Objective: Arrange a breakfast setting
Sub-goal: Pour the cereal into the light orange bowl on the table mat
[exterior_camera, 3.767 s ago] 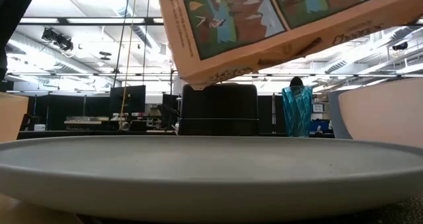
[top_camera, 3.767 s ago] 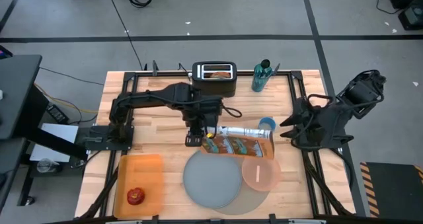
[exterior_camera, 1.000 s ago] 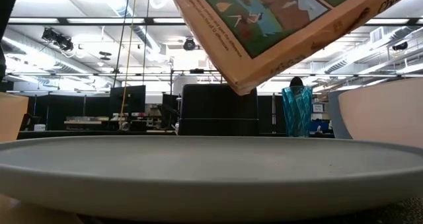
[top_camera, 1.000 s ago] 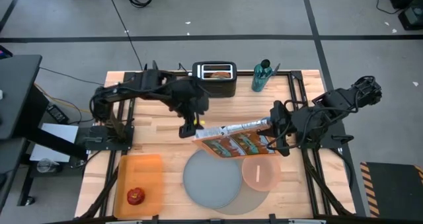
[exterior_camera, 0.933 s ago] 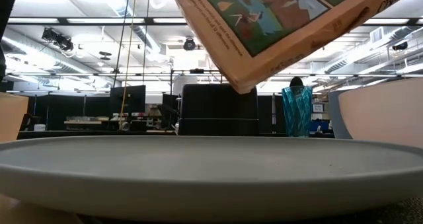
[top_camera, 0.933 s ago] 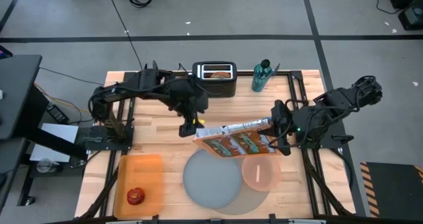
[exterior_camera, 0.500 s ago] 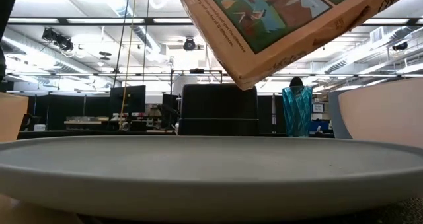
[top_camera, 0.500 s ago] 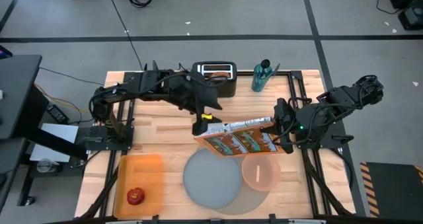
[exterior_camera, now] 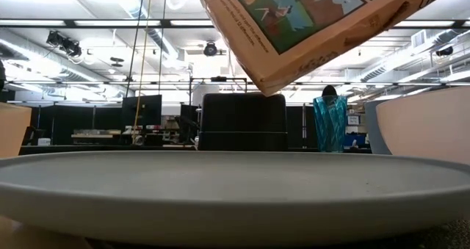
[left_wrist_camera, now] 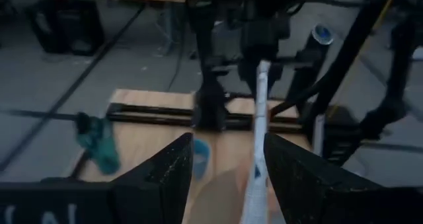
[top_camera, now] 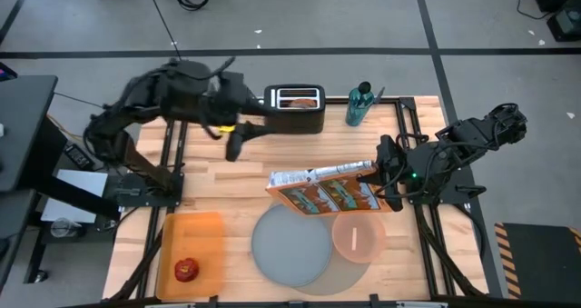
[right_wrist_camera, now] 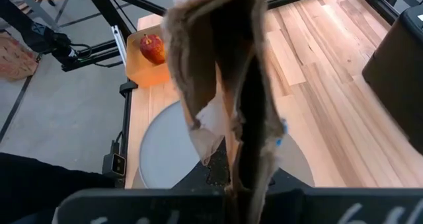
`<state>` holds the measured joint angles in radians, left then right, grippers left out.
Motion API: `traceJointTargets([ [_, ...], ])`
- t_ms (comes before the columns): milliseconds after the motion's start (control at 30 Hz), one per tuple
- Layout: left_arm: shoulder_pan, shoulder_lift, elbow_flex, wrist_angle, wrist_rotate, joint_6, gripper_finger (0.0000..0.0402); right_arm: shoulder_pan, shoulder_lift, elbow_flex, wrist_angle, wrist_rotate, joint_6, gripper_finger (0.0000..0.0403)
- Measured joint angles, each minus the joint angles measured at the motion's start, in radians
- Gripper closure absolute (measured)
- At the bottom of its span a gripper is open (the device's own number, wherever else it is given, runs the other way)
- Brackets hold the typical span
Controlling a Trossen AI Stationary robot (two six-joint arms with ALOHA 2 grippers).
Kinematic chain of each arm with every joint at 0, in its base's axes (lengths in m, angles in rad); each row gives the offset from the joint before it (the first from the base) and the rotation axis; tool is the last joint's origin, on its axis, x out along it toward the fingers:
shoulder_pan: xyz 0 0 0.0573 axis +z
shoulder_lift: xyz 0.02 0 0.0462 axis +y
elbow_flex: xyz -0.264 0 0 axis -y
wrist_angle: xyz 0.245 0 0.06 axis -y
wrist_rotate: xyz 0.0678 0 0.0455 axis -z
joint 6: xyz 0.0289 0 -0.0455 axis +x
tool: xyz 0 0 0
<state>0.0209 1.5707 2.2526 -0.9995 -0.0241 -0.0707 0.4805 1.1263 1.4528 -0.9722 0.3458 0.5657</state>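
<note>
A printed cereal box (top_camera: 322, 192) hangs tilted over the grey-blue plate (top_camera: 290, 244) and the pink bowl (top_camera: 356, 237), which sit on the round grey mat (top_camera: 349, 273). My right gripper (top_camera: 379, 175) is shut on the box's right end. My left gripper (top_camera: 230, 150) hangs open and empty over the far left of the table, well clear of the box; its fingers (left_wrist_camera: 165, 178) frame the distant box edge-on. A small blue cup (left_wrist_camera: 200, 154) stands on the wood beyond the box. The red apple (top_camera: 186, 270) lies in an orange tray (top_camera: 195, 240). My right gripper holds the cereal box by its end toward the table's right (top_camera: 368, 175), coming slanted down from the right and along the box. The fingers are hidden under the box's open flaps (right_wrist_camera: 225, 85). The box is lifted clear, its low corner (exterior_camera: 268, 87) hanging above the plate.
A black toaster (top_camera: 295, 108) with something tan in its slot and a teal bottle (top_camera: 360, 104) stand at the far edge. Bare wood lies between the toaster and the box. The orange tray fills the near left corner.
My left gripper has drawn back from the box's left end, going up and toward the table's far left corner. The box has stayed in my right gripper, almost where it was, still tilted above the plate.
</note>
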Motion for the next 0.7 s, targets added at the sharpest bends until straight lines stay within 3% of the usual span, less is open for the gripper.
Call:
traceJointTargets([
  [100,-0.003,-0.012,-0.003,-0.088,-0.048,0.008,0.021,0.0,0.0,0.0,0.006,0.0,0.0,0.0394],
  [200,-0.017,-0.024,-0.111,-0.058,-0.055,0.006,0.021,0.0,0.0,0.0,0.015,0.001,0.007,0.0394],
  [433,-0.029,-0.219,-0.696,0.335,0.03,-0.123,0.021,0.0,0.0,0.0,0.01,0.0,0.029,0.0394],
  [600,-0.022,-0.425,-1.007,0.669,0.018,-0.263,0.021,-0.002,0.0,0.0,0.006,0.002,0.034,0.0394],
  [700,-0.025,-0.543,-1.185,0.761,-0.04,-0.349,0.021,-0.013,-0.001,0.0,0.003,0.002,0.033,0.0394],
])
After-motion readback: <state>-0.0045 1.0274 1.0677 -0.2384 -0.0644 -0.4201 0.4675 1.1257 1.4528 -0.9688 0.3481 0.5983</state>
